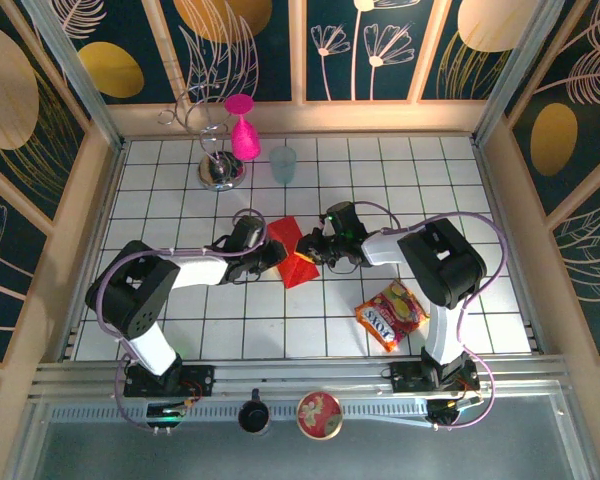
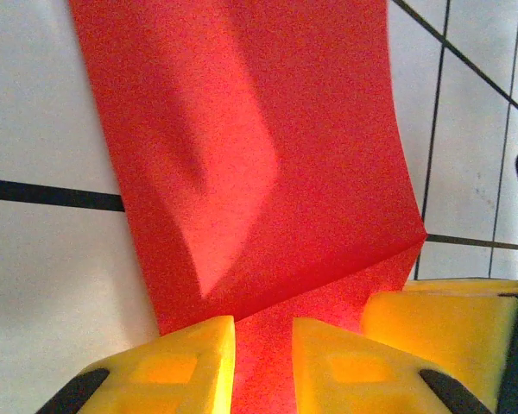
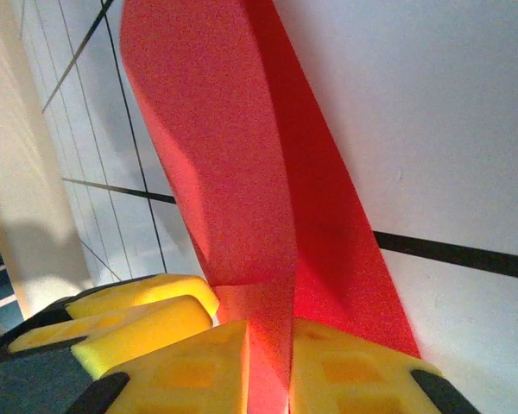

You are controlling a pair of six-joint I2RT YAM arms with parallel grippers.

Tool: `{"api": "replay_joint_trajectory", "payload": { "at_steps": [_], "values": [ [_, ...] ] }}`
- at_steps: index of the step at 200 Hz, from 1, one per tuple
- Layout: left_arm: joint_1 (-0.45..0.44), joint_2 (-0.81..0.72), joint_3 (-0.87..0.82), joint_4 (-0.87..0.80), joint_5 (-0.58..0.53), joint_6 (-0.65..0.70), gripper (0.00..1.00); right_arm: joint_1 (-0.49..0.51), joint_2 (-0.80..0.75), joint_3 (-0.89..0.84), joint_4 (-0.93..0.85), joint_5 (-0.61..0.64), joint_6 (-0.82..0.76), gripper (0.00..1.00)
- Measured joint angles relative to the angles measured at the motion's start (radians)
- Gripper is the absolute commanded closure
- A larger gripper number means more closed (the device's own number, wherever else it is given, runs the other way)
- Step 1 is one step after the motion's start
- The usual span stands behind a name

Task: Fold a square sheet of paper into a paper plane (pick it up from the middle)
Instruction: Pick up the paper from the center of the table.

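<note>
Two grippers meet at the square sheet of paper [image 1: 285,236], which sits near the middle of the tiled table [image 1: 160,200], partly folded and lifting off the surface. The left gripper [image 1: 270,256] comes in from the sheet's nine o'clock side and the right gripper [image 1: 316,250] from three o'clock. We judge they are working opposite edges so that one flap can be brought over and creased. In the right wrist view the fingers [image 3: 190,371] are drawn almost together, with the raised fold of red paper running straight into the seam between them; we read that as a pinch still closing on the sheet. In the left wrist view the fingers [image 2: 177,366] stand narrow with a slim strip of red showing in the gap, and we cannot tell whether they clamp the paper or merely straddle it. Nothing dart-shaped shows yet, so we judge the folding to be at an early stage. The snack packet [image 1: 391,315] lies well apart at five o'clock.
</note>
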Motion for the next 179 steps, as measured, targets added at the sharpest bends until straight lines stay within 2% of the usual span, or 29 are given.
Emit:
{"api": "replay_joint_trajectory", "payload": {
  "at_steps": [31, 63, 88, 102, 123, 179],
  "values": [
    [0.000, -0.014, 0.000, 0.000, 0.003, 0.000, 0.74, 0.000, 0.000, -0.002, 0.021, 0.001, 0.015, 0.94],
    [0.009, -0.072, -0.023, 0.001, 0.002, -0.011, 0.68, 0.000, 0.000, -0.018, 0.062, 0.013, 0.016, 0.99],
    [0.024, -0.143, -0.053, 0.009, 0.002, -0.024, 0.58, -0.003, -0.024, -0.053, 0.098, 0.021, 0.015, 0.99],
    [0.032, -0.183, -0.068, 0.018, 0.005, -0.035, 0.46, -0.010, -0.062, -0.080, 0.132, 0.020, 0.014, 1.00],
    [0.043, -0.235, -0.097, 0.074, 0.049, -0.068, 0.36, -0.033, -0.140, -0.113, 0.193, 0.015, 0.008, 1.00],
    [0.049, -0.296, -0.141, 0.311, 0.187, -0.229, 0.22, -0.130, -0.314, -0.177, 0.431, -0.074, 0.063, 0.99]
  ]
}}
